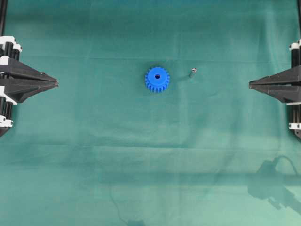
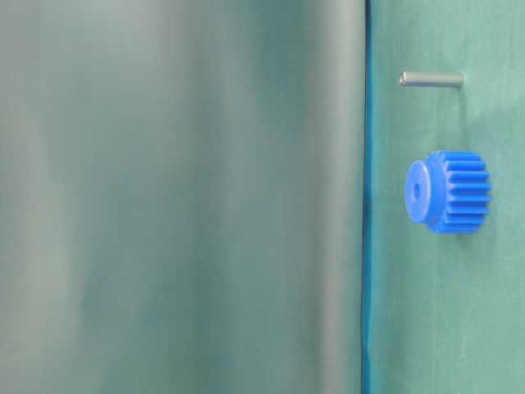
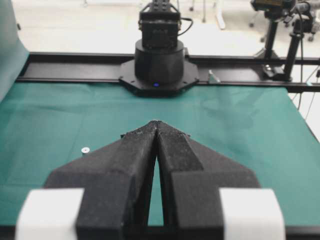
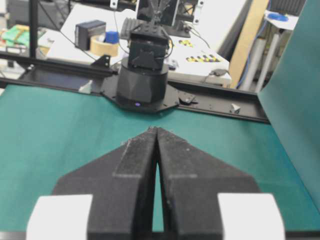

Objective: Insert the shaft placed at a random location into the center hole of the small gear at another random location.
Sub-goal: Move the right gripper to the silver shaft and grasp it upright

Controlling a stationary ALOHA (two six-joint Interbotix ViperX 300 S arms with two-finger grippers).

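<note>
Scanning from left to right in the overhead view, you first meet the left gripper parked at the table's edge, its tips pressed together and holding nothing, as its own wrist camera also shows. Well out from it, near the middle of the green cloth, the small gear lies flat with its hub up and the center hole open to the sky. Just to the gear's right, apart from it and not touching, rests the shaft; from above it shows mostly its shiny end, while the table-level view shows the shaft as a slim cylinder beside the gear. Farthest right sits the right gripper, likewise pinched shut on nothing. You will likely find the shaft lies nearer the right gripper than the left, roughly straight ahead of its tips, so that arm seems the natural one for the pick, with the gear just beyond.
</note>
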